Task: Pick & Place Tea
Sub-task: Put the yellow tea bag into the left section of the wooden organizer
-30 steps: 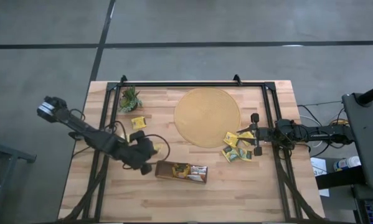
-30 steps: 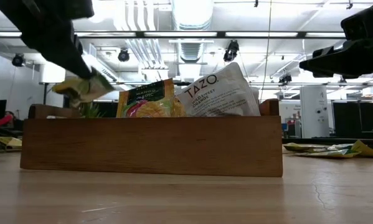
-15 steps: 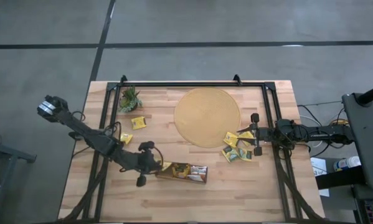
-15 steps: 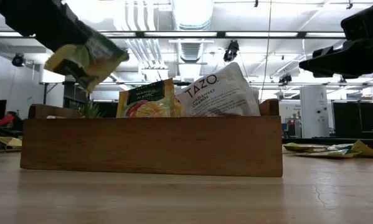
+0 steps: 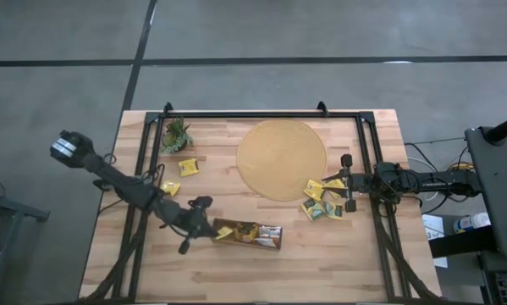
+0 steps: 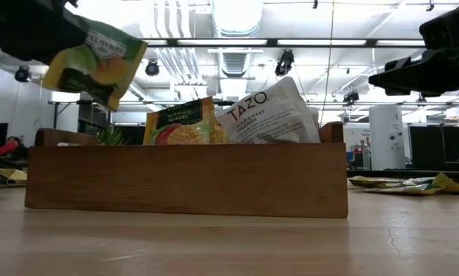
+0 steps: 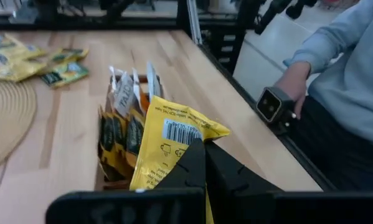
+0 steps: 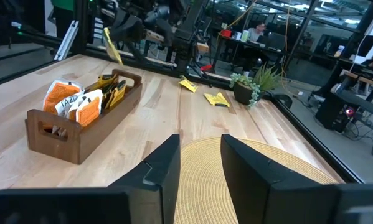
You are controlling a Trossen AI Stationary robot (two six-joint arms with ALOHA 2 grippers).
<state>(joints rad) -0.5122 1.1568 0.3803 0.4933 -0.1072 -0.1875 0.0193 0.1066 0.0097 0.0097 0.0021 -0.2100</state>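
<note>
Currently we are carrying one yellow sachet (image 7: 167,146) in the left gripper (image 5: 209,227), whose fingers are clenched on its upper edge, and we are holding it above the left end of the brown tray (image 6: 187,179). Looking past the fingers, we are seeing sachets already standing on edge in the tray (image 7: 125,115). In our judgement, the step is placing: we are aiming to line the packet's flat face up with the standing row and lower it into the free slot at this end. Letting go only once its bottom edge is below the tray wall should keep it from tipping out. Farther off, the right gripper (image 5: 348,183) is waiting with fingers apart at the round mat's (image 5: 281,158) edge, beside the loose pile (image 5: 322,202). Two more sachets (image 5: 186,167) are lying near the small plant (image 5: 176,135).
</note>
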